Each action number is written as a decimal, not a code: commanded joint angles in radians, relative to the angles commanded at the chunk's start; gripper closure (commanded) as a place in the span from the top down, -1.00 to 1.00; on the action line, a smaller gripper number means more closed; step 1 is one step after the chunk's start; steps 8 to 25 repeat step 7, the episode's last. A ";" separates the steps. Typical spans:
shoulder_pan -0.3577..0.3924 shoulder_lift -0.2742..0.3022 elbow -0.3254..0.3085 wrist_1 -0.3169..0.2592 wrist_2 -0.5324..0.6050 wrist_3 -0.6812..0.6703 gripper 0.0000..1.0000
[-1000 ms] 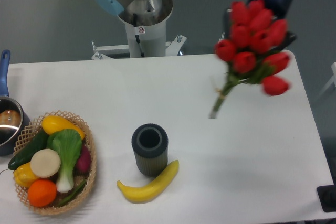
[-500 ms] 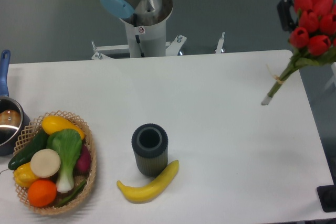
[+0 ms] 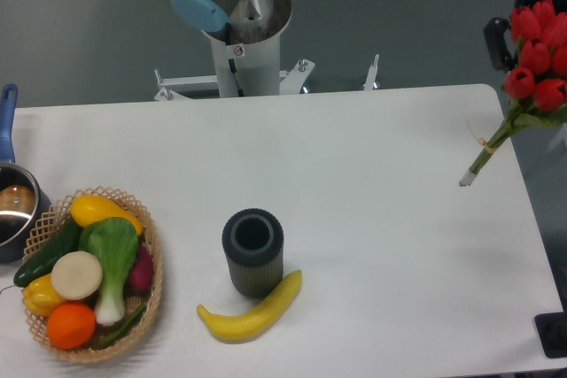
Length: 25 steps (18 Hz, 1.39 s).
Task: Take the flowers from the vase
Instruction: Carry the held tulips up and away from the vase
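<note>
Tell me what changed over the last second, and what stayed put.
The flowers, carried by the claw, swung from above the table's right side out to the right, past the table edge, partly leaving the picture. The grip itself is hidden behind the blooms. The vase, banana, basket and pot stayed where they were.
</note>
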<state>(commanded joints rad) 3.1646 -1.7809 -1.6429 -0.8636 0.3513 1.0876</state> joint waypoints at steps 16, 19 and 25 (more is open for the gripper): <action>-0.002 -0.002 -0.005 0.000 0.000 0.005 -0.23; -0.002 -0.002 -0.005 0.000 0.000 0.005 -0.23; -0.002 -0.002 -0.005 0.000 0.000 0.005 -0.23</action>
